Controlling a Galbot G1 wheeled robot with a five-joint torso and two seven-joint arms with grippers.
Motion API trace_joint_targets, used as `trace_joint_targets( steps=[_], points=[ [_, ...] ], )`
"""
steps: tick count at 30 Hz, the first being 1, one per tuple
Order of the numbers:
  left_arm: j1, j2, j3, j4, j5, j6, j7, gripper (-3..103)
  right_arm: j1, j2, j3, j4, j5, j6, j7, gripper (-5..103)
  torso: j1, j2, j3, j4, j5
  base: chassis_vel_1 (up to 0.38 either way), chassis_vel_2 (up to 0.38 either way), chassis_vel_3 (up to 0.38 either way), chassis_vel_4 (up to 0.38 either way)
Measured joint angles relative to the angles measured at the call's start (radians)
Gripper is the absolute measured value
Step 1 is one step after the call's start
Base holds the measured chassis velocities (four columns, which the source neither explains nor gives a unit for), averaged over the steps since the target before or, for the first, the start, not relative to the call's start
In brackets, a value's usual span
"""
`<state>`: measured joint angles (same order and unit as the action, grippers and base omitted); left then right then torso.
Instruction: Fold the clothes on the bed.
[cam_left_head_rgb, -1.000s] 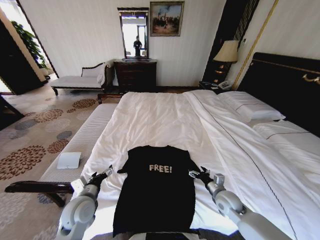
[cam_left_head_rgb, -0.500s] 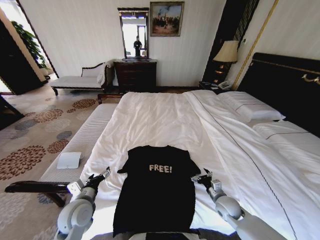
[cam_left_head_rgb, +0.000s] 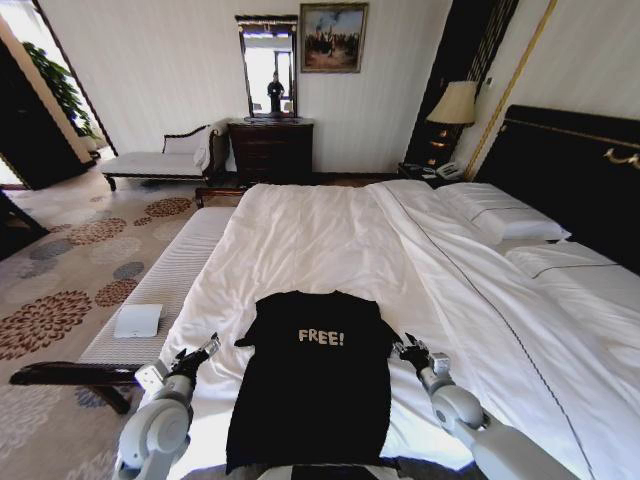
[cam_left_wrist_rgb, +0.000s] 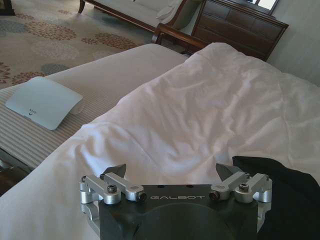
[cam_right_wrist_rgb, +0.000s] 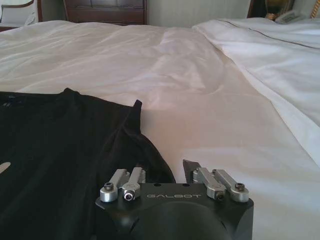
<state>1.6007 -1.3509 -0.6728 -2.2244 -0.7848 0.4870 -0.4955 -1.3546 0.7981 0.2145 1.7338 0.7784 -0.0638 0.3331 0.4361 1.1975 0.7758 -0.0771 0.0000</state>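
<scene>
A black T-shirt (cam_left_head_rgb: 312, 375) with white "FREE!" lettering lies face up near the foot of the bed (cam_left_head_rgb: 330, 240), on the white duvet. It is spread flat, collar toward the far wall with its mirror (cam_left_head_rgb: 268, 65), hem toward me. Both short sleeves point outward and the body is not doubled over, so I judge that no fold has been made yet and the whole folding job is left.

My left gripper (cam_left_head_rgb: 197, 355) hovers over the duvet just beside the shirt's left sleeve. In the left wrist view its jaws (cam_left_wrist_rgb: 175, 172) are spread wide and released, holding nothing; the black fabric edge lies just beyond one fingertip, and I cannot tell whether it touches.

My right gripper (cam_left_head_rgb: 410, 350) sits at the shirt's right sleeve. In the right wrist view its jaws (cam_right_wrist_rgb: 161, 172) are parted, less widely than the left, and grasp nothing. One finger rests over the black sleeve edge, the other over bare white sheet.

White pillows (cam_left_head_rgb: 500, 215) lie at the headboard, well apart from the shirt. A striped bench (cam_left_head_rgb: 165, 285) runs along the bed's left side.
</scene>
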Motion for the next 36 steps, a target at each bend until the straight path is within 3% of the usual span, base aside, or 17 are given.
trace_joint_targets(
  steps=[1,2,6,8,10,11,17,32,35,36],
  points=[
    [0.000,0.000,0.000,0.000,0.000,0.000,0.000,100,0.000,0.000,0.000,0.000,0.000,0.000,0.000,40,0.000,0.000,0.000,0.0000,0.0000,0.000,0.000,0.000,0.000],
    [0.002,-0.005,0.001,0.000,0.001,-0.001,-0.001,100,0.002,0.000,-0.002,0.001,0.018,0.001,0.006,30,0.000,0.000,0.000,0.0000,0.0000,0.000,0.000,0.000,0.000],
    [0.009,-0.012,0.002,-0.003,0.005,-0.005,-0.006,100,0.012,0.000,-0.003,0.014,0.070,0.001,0.037,19,0.000,0.000,0.000,-0.0001,-0.0001,0.000,0.000,0.000,0.000],
    [0.014,-0.016,0.000,-0.007,0.005,-0.006,-0.008,100,0.029,0.003,0.002,0.026,0.119,-0.002,0.052,8,0.000,0.000,0.000,0.0000,0.0001,0.000,0.000,0.000,0.000],
    [0.016,-0.016,-0.001,-0.007,0.005,-0.007,-0.009,100,0.040,0.006,0.009,0.029,0.139,-0.007,0.056,8,0.000,0.000,0.000,0.0000,0.0000,0.000,0.000,0.000,0.000],
    [0.017,-0.017,0.000,-0.006,0.008,-0.008,-0.009,100,0.058,0.013,0.022,0.029,0.169,-0.016,0.062,2,0.000,0.000,0.000,0.0000,0.0000,0.000,0.000,0.000,0.000],
    [0.009,-0.014,0.011,-0.003,0.012,-0.007,-0.009,100,0.104,0.021,0.087,0.042,0.302,-0.077,0.095,0,0.000,0.000,0.000,0.0000,-0.0001,0.000,0.000,0.000,0.000],
    [-0.020,0.022,0.019,0.037,0.007,-0.003,-0.006,100,0.145,0.046,0.081,-0.086,0.349,-0.119,0.168,-3,0.000,0.000,0.000,0.0000,0.0000,0.000,0.000,0.000,0.000],
    [-0.023,0.029,0.020,0.045,0.005,-0.003,-0.004,100,0.158,0.055,0.081,-0.118,0.325,-0.100,0.167,12,0.000,0.000,0.000,0.0000,0.0000,0.000,0.000,0.000,0.000],
    [-0.023,0.029,0.020,0.045,0.005,-0.003,-0.004,100,0.158,0.055,0.081,-0.118,0.325,-0.100,0.167,12,0.000,0.000,0.000,0.0000,0.0000,0.000,0.000,0.000,0.000]
  ],
)
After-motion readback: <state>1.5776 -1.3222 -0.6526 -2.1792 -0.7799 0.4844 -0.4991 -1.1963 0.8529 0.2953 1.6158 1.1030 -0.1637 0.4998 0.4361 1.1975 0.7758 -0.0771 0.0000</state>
